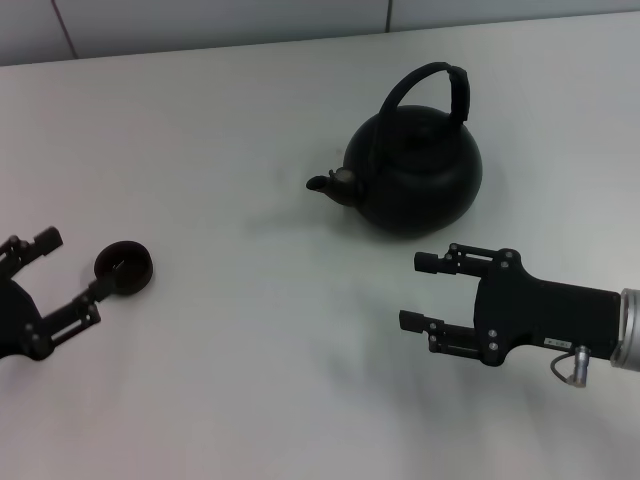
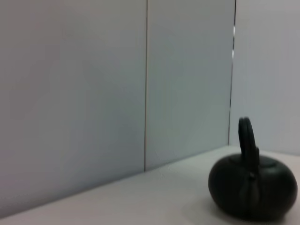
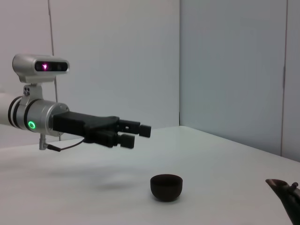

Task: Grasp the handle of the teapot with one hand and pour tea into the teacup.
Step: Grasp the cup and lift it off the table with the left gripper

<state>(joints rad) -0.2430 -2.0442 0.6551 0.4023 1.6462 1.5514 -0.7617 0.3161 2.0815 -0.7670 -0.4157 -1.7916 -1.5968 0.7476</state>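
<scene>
The matte-black teapot [image 1: 415, 178] stands on the white table right of centre, its spout [image 1: 325, 185] pointing left and its arched handle [image 1: 442, 80] upright. It also shows in the left wrist view [image 2: 253, 187] with its handle [image 2: 247, 136]. The small dark teacup [image 1: 123, 268] sits at the left and shows in the right wrist view [image 3: 166, 186]. My right gripper [image 1: 412, 291] is open and empty, in front of the teapot and apart from it. My left gripper [image 1: 70, 272] is open and empty, its fingertips beside the teacup; the right wrist view shows it [image 3: 138, 133] above the table.
The white table [image 1: 250, 350] ends at a pale panelled wall [image 1: 200, 25] behind the teapot. The teapot's spout tip shows at the edge of the right wrist view [image 3: 281, 186].
</scene>
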